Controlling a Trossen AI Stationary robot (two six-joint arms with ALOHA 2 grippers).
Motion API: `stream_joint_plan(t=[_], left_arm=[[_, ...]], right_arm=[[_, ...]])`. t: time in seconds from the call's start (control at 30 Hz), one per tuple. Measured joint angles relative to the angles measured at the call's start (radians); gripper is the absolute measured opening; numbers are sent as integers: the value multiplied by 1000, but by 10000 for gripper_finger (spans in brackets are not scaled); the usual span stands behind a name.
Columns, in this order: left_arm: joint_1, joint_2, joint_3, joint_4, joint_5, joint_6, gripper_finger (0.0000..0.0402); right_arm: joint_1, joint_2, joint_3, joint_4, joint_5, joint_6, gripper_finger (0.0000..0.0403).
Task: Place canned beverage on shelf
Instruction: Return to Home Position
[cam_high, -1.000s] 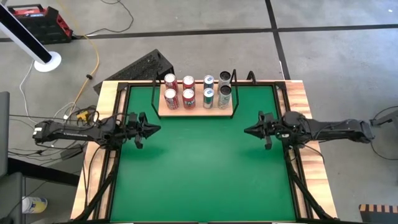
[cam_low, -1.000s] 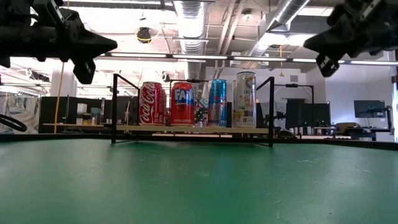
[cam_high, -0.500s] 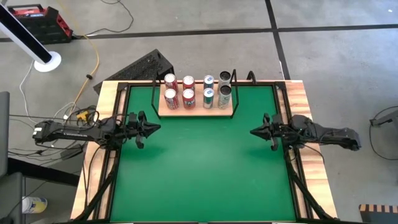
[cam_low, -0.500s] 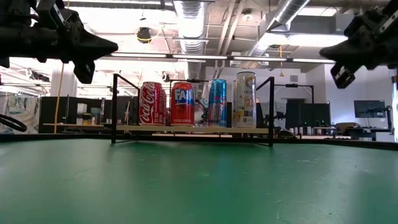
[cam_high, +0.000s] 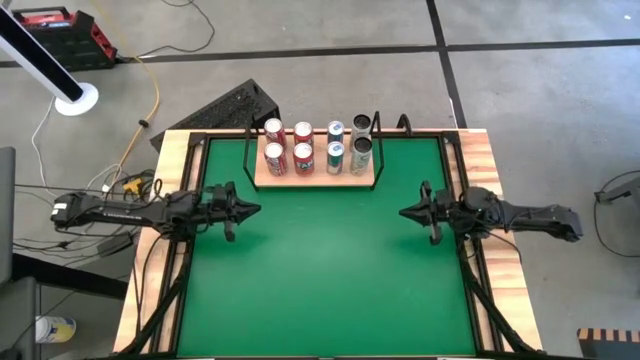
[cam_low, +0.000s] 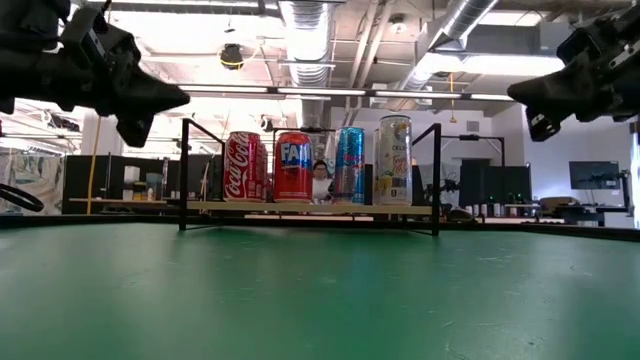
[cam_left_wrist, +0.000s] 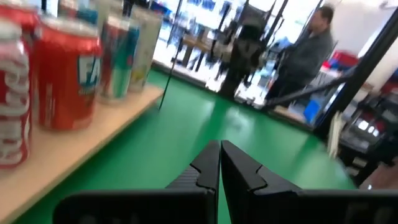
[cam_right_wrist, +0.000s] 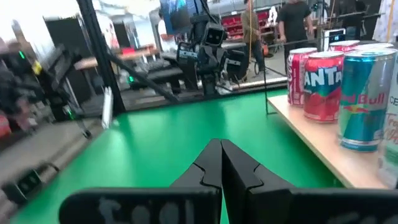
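Compared with one second earlier, the right arm is lying folded shorter along the bench's (cam_high: 320, 280) right edge, while the right gripper (cam_high: 404, 212) and left gripper (cam_high: 254, 210) are hovering almost where they were, pointing at each other and well apart. The wrist views are showing what the high view cannot: the left gripper's fingers (cam_left_wrist: 204, 169) and the right gripper's fingers (cam_right_wrist: 239, 169) are clenched together, grasping nothing. The shelf (cam_high: 315, 181) is sitting at the middle of the bench's far edge. From above it is carrying eight cans (cam_high: 303, 157) in two rows. The low view is revealing only the front row: Coca-Cola can (cam_low: 245, 166), Fanta can (cam_low: 293, 166), Red Bull can (cam_low: 350, 165), white-yellow can (cam_low: 394, 160), with a person (cam_low: 321, 183) showing between the middle two.
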Motion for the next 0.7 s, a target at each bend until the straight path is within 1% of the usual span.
stream_joint_plan(t=[0.17, 0.23, 0.37, 0.5, 0.7], left_arm=[[0, 26, 0, -84, -8, 1, 0], [0, 29, 0, -99, -20, 3, 0], [0, 30, 0, -99, -21, -2, 0], [0, 30, 0, -108, -27, 51, 0], [0, 30, 0, -211, -27, 105, 0]], right_arm=[[0, 40, 0, -4, 0, -149, 24], [0, 49, -1, -5, 0, -183, 25], [0, 54, -1, -7, 0, -192, 25], [0, 54, -1, -5, 0, -194, 25], [0, 54, -2, -5, 0, -194, 25]])
